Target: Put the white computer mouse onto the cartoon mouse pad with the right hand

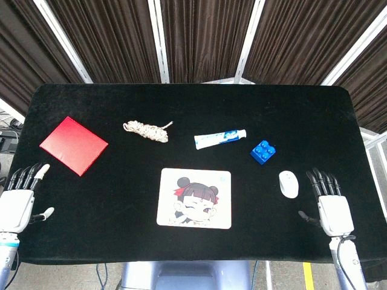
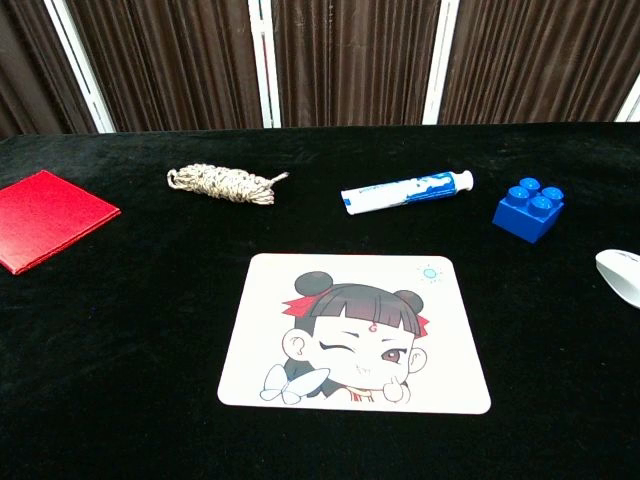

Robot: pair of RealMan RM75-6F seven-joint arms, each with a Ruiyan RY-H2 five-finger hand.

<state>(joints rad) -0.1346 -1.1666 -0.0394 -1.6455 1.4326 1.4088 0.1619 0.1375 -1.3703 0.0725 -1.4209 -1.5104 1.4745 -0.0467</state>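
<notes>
- Dark brown pleated curtains point(image 1: 199, 36) with white vertical frame bars hang behind a desk point(image 1: 181, 103) covered in black velvet-like cloth.
- White oval computer mouse point(image 1: 288, 183): lies on the desk cloth at the right, well apart from the pad and just beside the right hand's fingertips, not touching them; in the chest view only its left part shows at the frame's right edge point(image 2: 621, 276).
- Rectangular cartoon mouse pad point(image 1: 195, 198), white with rounded corners: lies flat at the near centre of the desk, printed with a winking girl's face with black hair buns, red ribbons and a pale blue butterfly; a small blue round emblem point(image 2: 430, 272) sits at its upper right corner, and no writing on it can be read.
- Right hand point(image 1: 329, 202), white with dark fingers: is held above the desk's right near edge, palm down, fingers straight and slightly spread, thumb out to the side, holding nothing.
- Left hand point(image 1: 19, 196): is held above the desk's left near edge, fingers likewise extended and apart, holding nothing.
- Flat red square card or booklet point(image 1: 74, 145): far left, turned at an angle.
- Bundle of pale twisted rope point(image 1: 147, 130): behind the pad, to its left.
- White and blue tube of toothpaste point(image 1: 220, 139): behind the pad, cap pointing right; its printing is too small to read.
- Blue studded plastic building brick point(image 1: 263, 151): between the tube and the mouse.
</notes>
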